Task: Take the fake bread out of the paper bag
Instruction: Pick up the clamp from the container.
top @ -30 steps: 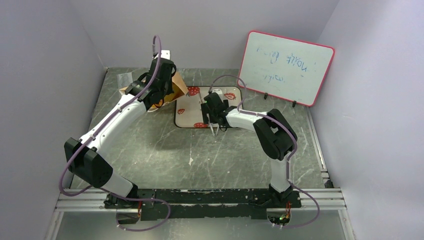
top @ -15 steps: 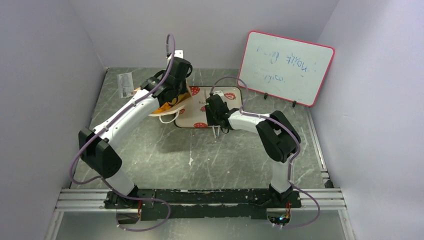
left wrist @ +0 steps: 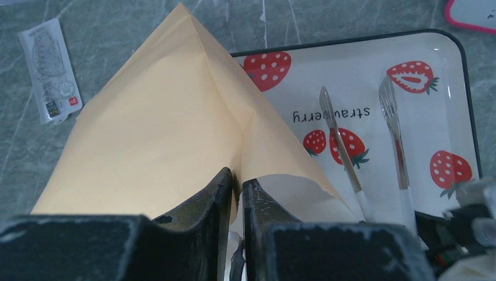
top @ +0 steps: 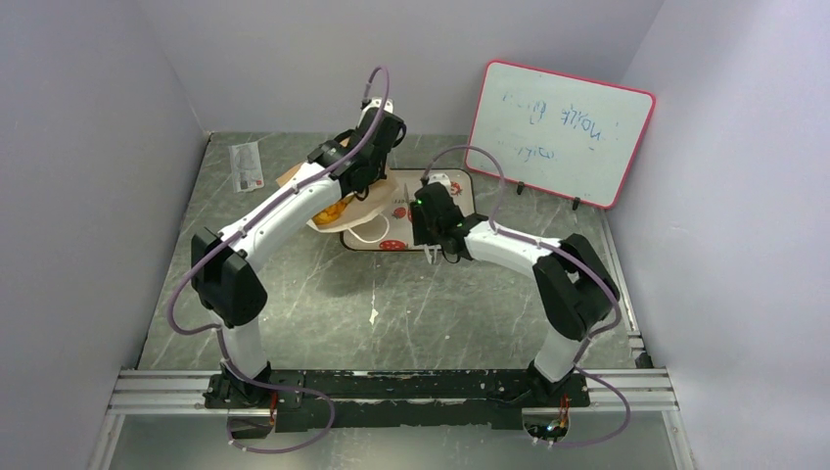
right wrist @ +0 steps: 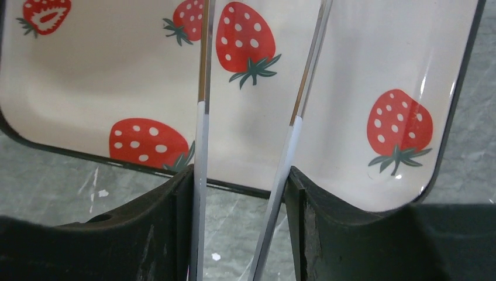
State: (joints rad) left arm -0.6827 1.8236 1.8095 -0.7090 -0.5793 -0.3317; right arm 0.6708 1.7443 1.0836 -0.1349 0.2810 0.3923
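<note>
Counting what shows: one paper bag [left wrist: 158, 134], one strawberry-print tray [left wrist: 357, 58], one pair of tongs [right wrist: 202, 123], one whiteboard [top: 560, 132] and one small printed packet [left wrist: 52, 70], all on or over the grey table [top: 391, 304]. Of the fake bread [top: 333, 210] only an orange patch shows at the bag's mouth in the top view, too small to count pieces.

From the overhead camera, the left arm reaches far forward and to the right, its wrist above the tray's far left corner. The left gripper [left wrist: 237, 187] is closed tight, pinching a fold of the bag, which hangs tilted with its tan side over the tray's left edge.

The right arm bends inward toward the tray's near edge. The right gripper [right wrist: 240, 199] stands about half open, and both arms of the tongs press against the inner faces of its fingers [right wrist: 169, 222]. The tong tips point out over the tray, which holds no bread.
</note>
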